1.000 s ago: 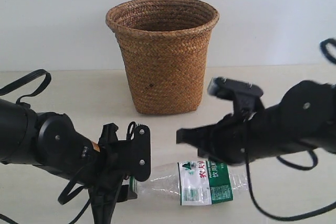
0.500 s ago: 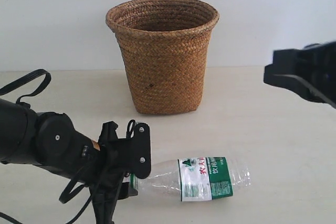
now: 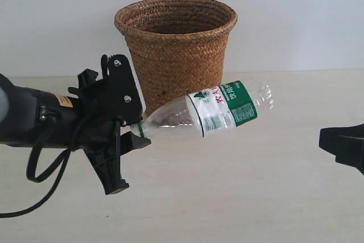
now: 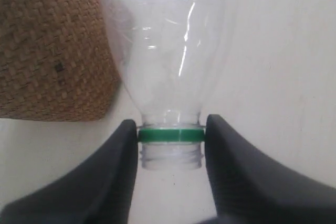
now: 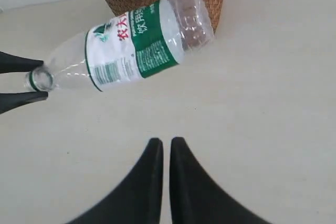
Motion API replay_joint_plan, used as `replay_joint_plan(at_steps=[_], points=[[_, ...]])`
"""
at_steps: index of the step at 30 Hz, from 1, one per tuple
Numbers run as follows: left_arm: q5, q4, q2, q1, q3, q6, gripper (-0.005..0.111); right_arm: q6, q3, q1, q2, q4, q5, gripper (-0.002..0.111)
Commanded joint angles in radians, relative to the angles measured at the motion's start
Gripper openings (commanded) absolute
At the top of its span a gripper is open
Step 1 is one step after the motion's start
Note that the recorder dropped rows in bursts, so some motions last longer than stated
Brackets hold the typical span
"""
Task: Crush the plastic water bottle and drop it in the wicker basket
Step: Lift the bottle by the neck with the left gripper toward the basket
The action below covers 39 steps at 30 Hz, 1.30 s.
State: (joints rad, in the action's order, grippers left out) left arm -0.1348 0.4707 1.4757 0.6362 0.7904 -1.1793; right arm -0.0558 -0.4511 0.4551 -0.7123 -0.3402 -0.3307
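Note:
The plastic water bottle (image 3: 219, 109) hangs in the air, roughly level, base tilted up to the right, in front of the wicker basket (image 3: 176, 55). My left gripper (image 3: 138, 132) is shut on its neck; the left wrist view shows both fingers (image 4: 118, 156) pressed against the green neck ring of the bottle (image 4: 168, 51), which has no cap. The bottle (image 5: 131, 43) keeps its round, uncrushed shape in the right wrist view. My right gripper (image 5: 166, 141) is shut on nothing, to the right, apart from the bottle; only its dark tip (image 3: 341, 143) shows at the exterior view's edge.
The basket stands upright at the back of the pale table (image 3: 256, 197), against a white wall. Its woven side (image 4: 47, 45) lies close beside the bottle's shoulder.
My left gripper has lifted the bottle off the table by the neck, up to basket mid-height. The right arm drew back from over the bottle, rising toward the right edge.

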Motion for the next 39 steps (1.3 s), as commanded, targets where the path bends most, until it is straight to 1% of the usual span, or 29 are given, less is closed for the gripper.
replay_joint_plan(at_steps=[1, 3, 6, 9, 10, 13, 16, 20, 22, 33, 35, 38, 39], points=[[-0.13, -0.03, -0.033, -0.004, 0.001, 0.003, 0.004, 0.001, 0.004, -0.006, 0.005, 0.012, 0.006, 0.001], [-0.208, -0.055, -0.033, -0.004, 0.001, -0.004, 0.004, 0.001, 0.004, -0.006, 0.005, 0.012, 0.006, 0.001], [-0.215, -0.105, -0.033, -0.004, 0.001, -0.003, 0.004, 0.001, 0.004, -0.006, 0.005, 0.012, 0.009, 0.001], [-0.14, -0.158, -0.033, -0.004, 0.001, -0.003, 0.004, 0.001, 0.004, -0.006, 0.005, 0.012, 0.009, 0.001], [-0.076, -0.169, -0.04, -0.008, 0.003, -0.003, 0.004, 0.001, 0.004, -0.006, 0.005, 0.012, 0.009, 0.001], [-0.039, -0.173, -0.053, -0.011, 0.023, -0.003, 0.004, 0.001, 0.004, -0.006, 0.005, 0.01, 0.009, 0.001], [-0.107, -0.176, -0.061, -0.011, 0.058, -0.003, 0.004, 0.001, 0.004, -0.006, 0.005, 0.01, 0.009, 0.001], [-0.197, -0.176, -0.083, -0.011, 0.067, 0.018, 0.004, 0.005, 0.004, -0.006, 0.005, 0.01, 0.009, 0.001], [-0.218, -0.176, -0.1, -0.011, 0.065, 0.019, 0.004, 0.005, 0.004, -0.006, 0.005, 0.01, 0.012, 0.001], [-0.196, -0.167, -0.144, -0.011, 0.059, 0.057, 0.004, 0.005, 0.004, -0.006, 0.005, 0.01, 0.01, 0.001], [-0.229, -0.167, -0.144, -0.011, 0.058, 0.033, 0.004, 0.005, 0.004, -0.006, 0.005, 0.01, 0.008, 0.001], [-0.347, -0.167, -0.142, -0.011, 0.058, -0.011, 0.004, 0.005, 0.004, -0.006, 0.005, 0.01, 0.008, 0.001], [-0.367, -0.167, -0.142, -0.011, 0.058, -0.023, 0.004, 0.005, 0.004, -0.006, 0.005, 0.01, 0.01, 0.001]])
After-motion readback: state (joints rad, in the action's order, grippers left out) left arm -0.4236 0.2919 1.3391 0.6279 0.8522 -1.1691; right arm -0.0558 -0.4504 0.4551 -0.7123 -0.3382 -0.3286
